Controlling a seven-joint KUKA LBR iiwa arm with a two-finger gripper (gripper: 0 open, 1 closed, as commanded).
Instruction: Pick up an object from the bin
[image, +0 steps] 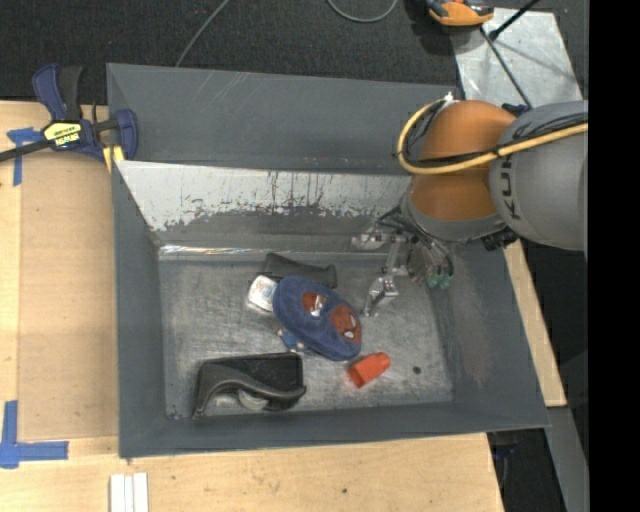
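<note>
The blue toy (312, 318), rounded, with orange-red patches on top, lies in the middle of the bin (300, 120) floor. It is just to the left of the gripper (380, 290) and a little nearer the front wall. The gripper is low over the bare floor beside the toy's right edge. From here I cannot tell whether it is spread or closed, and nothing shows in it.

Below the gripper, toward the front, lies a small orange-red block (368, 370). Beyond the toy, further left, are a small silvery packet (261, 292) and a dark flat piece (305, 270), both touching the toy. Well to the gripper's lower left, a black curved thing (250, 382) sits against the front wall.
</note>
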